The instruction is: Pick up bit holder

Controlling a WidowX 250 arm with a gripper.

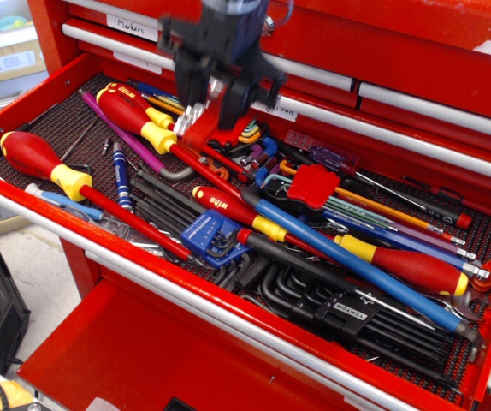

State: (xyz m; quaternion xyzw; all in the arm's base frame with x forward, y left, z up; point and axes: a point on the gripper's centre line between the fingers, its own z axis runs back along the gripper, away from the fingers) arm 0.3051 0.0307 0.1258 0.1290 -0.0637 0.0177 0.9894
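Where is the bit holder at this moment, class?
In the camera view the bit holder is lifted above the left rear of the open drawer, clamped in the gripper, above the red-and-yellow screwdriver handles.

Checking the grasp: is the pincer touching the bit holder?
Touching. The only view shows the pincer closed on the red bit holder, carrying it raised above the drawer's tools.
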